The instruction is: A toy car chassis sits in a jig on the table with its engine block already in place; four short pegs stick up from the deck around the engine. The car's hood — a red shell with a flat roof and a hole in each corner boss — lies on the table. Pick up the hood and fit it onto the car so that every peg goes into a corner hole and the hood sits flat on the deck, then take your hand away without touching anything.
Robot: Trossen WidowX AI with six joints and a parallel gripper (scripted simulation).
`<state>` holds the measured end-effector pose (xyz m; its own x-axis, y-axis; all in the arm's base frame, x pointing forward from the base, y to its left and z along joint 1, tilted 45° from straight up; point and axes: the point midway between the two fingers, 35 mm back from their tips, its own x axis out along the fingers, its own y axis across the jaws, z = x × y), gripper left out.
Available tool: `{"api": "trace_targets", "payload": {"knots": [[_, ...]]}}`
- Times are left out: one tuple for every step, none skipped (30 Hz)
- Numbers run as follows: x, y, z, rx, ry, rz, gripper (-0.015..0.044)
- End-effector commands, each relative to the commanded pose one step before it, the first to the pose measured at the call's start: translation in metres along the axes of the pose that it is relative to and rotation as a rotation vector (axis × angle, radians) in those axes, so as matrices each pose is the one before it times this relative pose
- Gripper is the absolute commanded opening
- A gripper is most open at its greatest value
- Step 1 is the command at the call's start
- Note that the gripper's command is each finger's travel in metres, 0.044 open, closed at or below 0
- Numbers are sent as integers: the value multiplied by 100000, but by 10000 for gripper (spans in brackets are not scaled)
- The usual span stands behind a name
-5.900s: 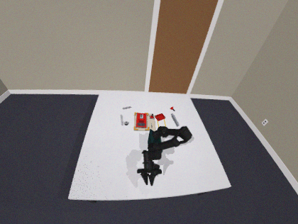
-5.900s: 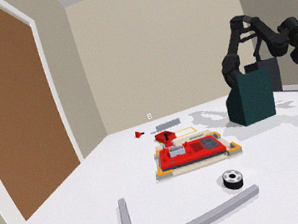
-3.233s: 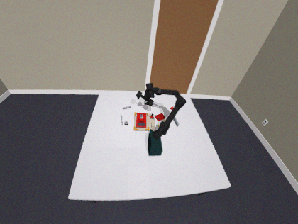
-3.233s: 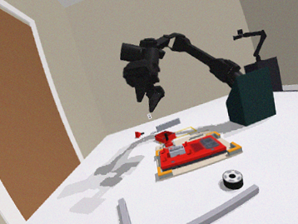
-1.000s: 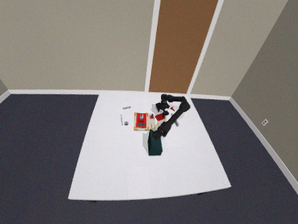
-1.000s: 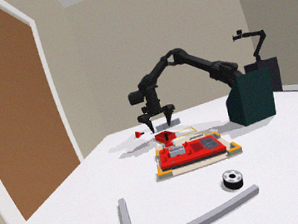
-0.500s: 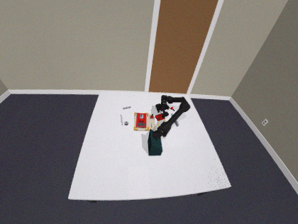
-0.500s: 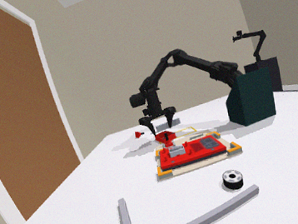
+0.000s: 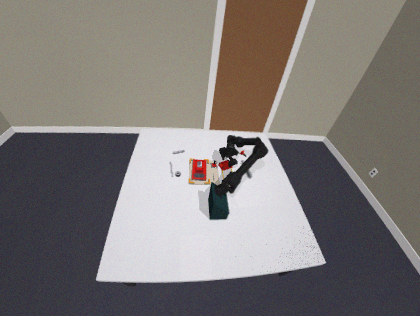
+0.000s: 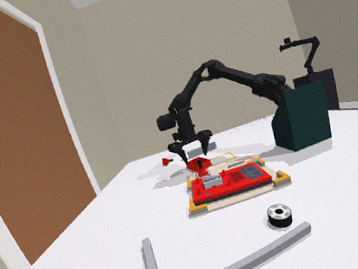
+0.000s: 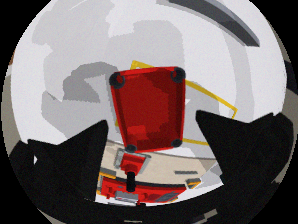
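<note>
The red hood (image 9: 225, 164) (image 10: 197, 164) (image 11: 148, 108) lies flat on the table just behind the car, with a dark hole in each corner boss. My gripper (image 9: 226, 159) (image 10: 191, 151) (image 11: 152, 119) is open and empty. It hangs straight over the hood with a finger on either side and does not touch it. The red chassis (image 9: 199, 170) (image 10: 235, 177) (image 11: 143, 192) sits in its jig (image 10: 238, 198) with orange corners. The grey engine block (image 10: 211, 180) sits on the deck. The pegs are too small to make out.
The arm's dark green base block (image 9: 218, 205) (image 10: 300, 116) stands beside the jig. Two grey bars (image 10: 150, 261) (image 10: 268, 258) and a black-and-white wheel (image 10: 279, 214) lie in front of the car. A small red part (image 10: 165, 161) and another grey bar (image 11: 213, 6) lie beyond the hood.
</note>
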<state>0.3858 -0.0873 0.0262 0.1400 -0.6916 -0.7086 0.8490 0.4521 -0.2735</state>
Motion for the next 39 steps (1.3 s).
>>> {"api": "trace_targets", "payload": {"knots": [[170,82,-104,-552,188,255,440],[50,0,0,0,-1,-1,440],[50,0,0,0,-1,-1,440],[50,-1,0,0,-1,-1,440],[50,-1,0,0,-1,-1,440],[50,-1,0,0,-1,-1,440],[50,-1,0,0,-2,-1,440],[50,-1,0,0,-2,-1,440],[50,-1,0,0,-2,-1,440],[50,-1,0,0,-2,-1,440],[50,-1,0,0,-2,-1,440],[50,-1,0,0,-2,-1,440],[50,-1,0,0,-2,-1,440],[50,-1,0,0,-2,-1,440],[50,-1,0,0,-2,-1,440],[50,-2,0,0,-2,-1,440],[50,-2,0,0,-2,-1,440],[50,-2,0,-1,-2,-2,440],[50,-2,0,-1,-3,-2,440],[50,-2,0,-1,-3,-2,440],[50,-2,0,-1,-3,-2,440],[50,-2,0,-1,-3,-2,440],[50,-2,0,-1,-3,-2,440],[50,-2,0,-1,-3,-2,440],[50,-2,0,-1,-3,-2,440],[50,-2,0,-1,-3,-2,440],[50,-2,0,-1,-3,-2,440],[50,-2,0,-1,-3,-2,440],[50,-3,0,-1,-3,-2,440],[50,-3,0,-1,-3,-2,440],[50,-3,0,-1,-3,-2,440],[50,-3,0,-1,-4,-2,440],[-144,-74,115,486,-385,-340,414],[0,0,0,0,0,0,388],[0,0,0,0,0,0,361],[0,0,0,0,0,0,335],[0,0,0,0,0,0,328],[0,0,0,0,0,0,322],[0,0,0,0,0,0,315]]}}
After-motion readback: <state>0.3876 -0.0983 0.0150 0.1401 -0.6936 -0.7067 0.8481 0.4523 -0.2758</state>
